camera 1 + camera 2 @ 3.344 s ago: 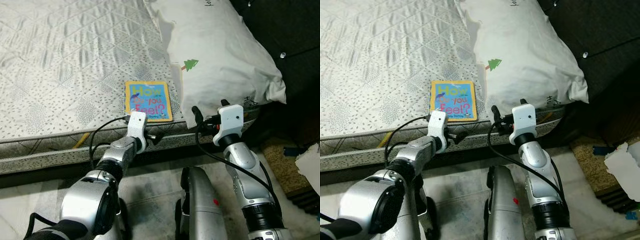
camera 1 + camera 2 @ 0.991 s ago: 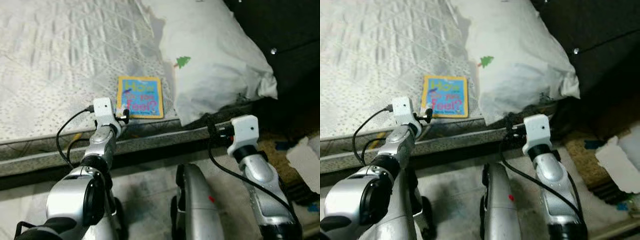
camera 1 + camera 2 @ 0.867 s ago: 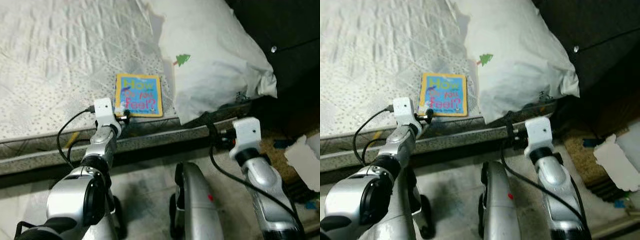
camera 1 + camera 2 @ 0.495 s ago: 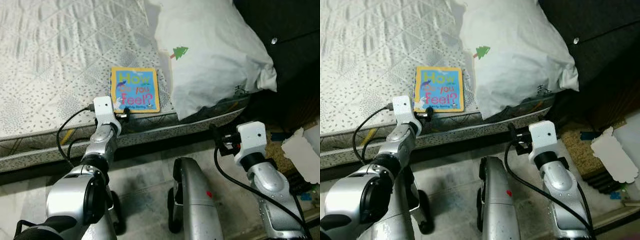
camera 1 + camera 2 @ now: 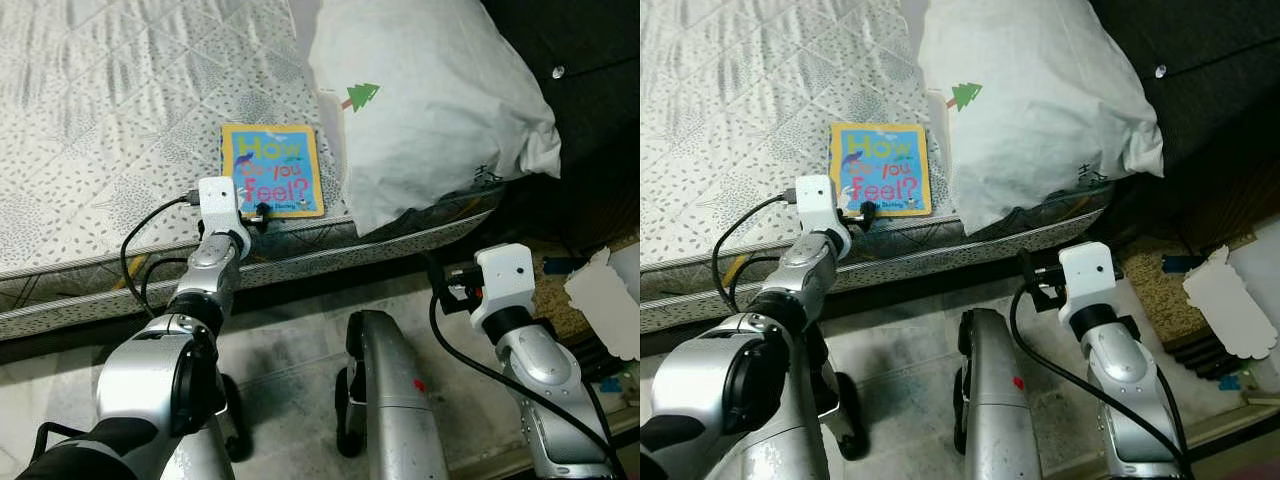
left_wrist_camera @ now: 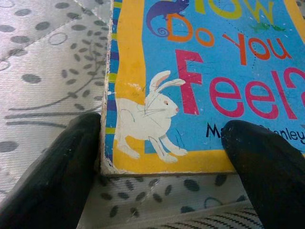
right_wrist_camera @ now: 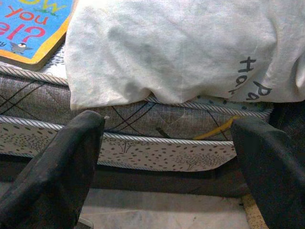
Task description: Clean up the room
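the children's book [image 5: 271,170] lies flat on the mattress [image 5: 110,120] near its front edge, just beside the white pillow [image 5: 430,100]. the left gripper [image 6: 162,157] is at the book's near edge, fingers spread wide and holding nothing; one finger [image 6: 62,167] sits at the book's corner on the mattress, the other [image 6: 267,162] appears to rest on or just above the cover, though contact cannot be confirmed. the right gripper [image 7: 167,157] hangs off the bed below the pillow, fingers wide apart and empty.

risk: the book is thin and lies flush on soft quilting, so closing across the cover would likely slide off or push the book further in. a finger digging under the edge could snag the fabric. a corner-only hold may let the book pivot and drop over the bed edge.

surroundings: the pillow overhangs the mattress edge and crowds the book's right side. a dark headboard [image 5: 580,50] stands behind it, and paper [image 5: 610,300] lies on the floor near a mat [image 5: 555,300].
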Tool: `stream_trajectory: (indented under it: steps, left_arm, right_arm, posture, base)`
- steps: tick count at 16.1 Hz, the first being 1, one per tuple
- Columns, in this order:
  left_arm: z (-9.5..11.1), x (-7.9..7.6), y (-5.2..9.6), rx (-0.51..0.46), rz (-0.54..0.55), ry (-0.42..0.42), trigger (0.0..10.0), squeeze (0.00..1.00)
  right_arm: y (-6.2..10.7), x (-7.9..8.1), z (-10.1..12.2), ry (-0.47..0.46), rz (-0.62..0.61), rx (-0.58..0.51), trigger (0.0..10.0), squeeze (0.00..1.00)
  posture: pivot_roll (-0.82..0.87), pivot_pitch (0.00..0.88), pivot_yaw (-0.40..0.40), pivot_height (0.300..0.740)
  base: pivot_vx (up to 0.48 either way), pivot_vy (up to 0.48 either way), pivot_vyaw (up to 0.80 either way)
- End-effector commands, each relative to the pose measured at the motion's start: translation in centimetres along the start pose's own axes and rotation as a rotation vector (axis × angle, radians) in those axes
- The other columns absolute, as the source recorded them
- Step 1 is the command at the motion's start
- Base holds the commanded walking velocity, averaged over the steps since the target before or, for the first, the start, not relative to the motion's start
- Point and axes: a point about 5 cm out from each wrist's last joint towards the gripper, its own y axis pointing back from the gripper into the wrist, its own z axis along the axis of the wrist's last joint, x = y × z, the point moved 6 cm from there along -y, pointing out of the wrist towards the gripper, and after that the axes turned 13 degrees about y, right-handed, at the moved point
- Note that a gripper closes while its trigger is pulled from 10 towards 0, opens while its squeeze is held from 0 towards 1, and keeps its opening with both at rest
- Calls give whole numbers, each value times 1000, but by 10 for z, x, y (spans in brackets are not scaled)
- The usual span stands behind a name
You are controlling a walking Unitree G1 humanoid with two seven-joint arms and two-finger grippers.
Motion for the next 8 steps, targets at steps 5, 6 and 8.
stream_trajectory:
  steps: [5, 6, 8]
  left_arm:
    - [-19, -13, 2, 77, -25, -28, 10000, 0]
    - [-19, -17, 1, 79, -37, -31, 10000, 0]
    - [-19, -27, 1, 81, -59, -34, 10000, 0]
  right_arm:
    - [0, -6, 0, 1, -23, 4, 10000, 0]
    - [-1, -7, 0, 2, -24, 4, 10000, 0]
    - [-2, -7, 2, 1, -26, -2, 10000, 0]
  posture:
    - [-281, 322, -93, 553]
    - [-280, 320, -93, 553]
    - [-279, 315, -91, 553]
  base:
    - [0, 0, 0]
    - [0, 0, 0]
    - [0, 0, 0]
